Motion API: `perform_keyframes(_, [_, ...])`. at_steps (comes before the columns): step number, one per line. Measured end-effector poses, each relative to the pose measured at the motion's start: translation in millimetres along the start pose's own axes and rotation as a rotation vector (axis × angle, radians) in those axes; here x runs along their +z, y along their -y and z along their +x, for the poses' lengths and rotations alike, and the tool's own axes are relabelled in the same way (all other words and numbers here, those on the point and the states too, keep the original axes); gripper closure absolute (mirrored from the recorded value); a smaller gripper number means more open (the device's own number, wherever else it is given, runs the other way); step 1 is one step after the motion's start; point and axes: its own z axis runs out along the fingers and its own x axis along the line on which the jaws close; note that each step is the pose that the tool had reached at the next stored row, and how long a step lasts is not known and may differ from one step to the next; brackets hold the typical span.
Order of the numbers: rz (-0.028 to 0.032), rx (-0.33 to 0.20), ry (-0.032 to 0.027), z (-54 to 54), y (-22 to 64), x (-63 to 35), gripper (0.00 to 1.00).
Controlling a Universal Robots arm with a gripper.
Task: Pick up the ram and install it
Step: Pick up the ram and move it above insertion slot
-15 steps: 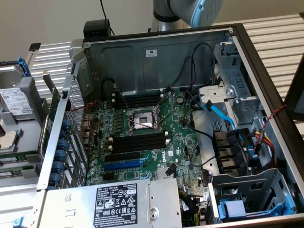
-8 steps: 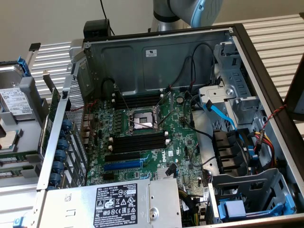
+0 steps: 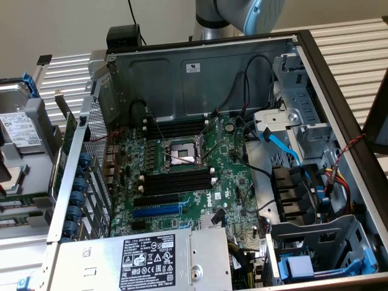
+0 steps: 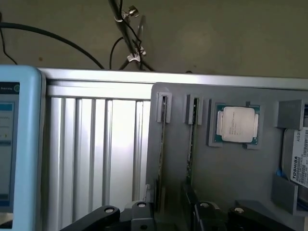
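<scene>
Two ram sticks stand on edge in narrow holders of a grey parts tray [image 4: 231, 178] in the wrist view: one ram [image 4: 162, 144] and a second ram [image 4: 192, 144] beside it. My gripper [image 4: 172, 216] hovers over their near ends, open, its black finger links [image 4: 139, 209] spread apart and holding nothing. In the exterior view the open computer case shows the green motherboard [image 3: 230, 176] with black memory slots [image 3: 176, 183] beside the CPU socket [image 3: 180, 151]; the slots look empty.
A CPU [image 4: 236, 125] and a Toshiba hard drive [image 4: 297, 161] lie in the same tray. A blue expansion slot [image 3: 156, 211], the power supply [image 3: 145, 260], drive cages [image 3: 321, 242] and loose cables [image 3: 285, 145] crowd the case. The arm's joint [image 3: 242, 12] sits behind the case.
</scene>
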Motion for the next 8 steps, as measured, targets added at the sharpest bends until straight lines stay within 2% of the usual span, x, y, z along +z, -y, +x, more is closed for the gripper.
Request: perform_keyframes(8, [0.0010, 0.000, -0.0001, 3.9, -0.3, 14.1, 0.64])
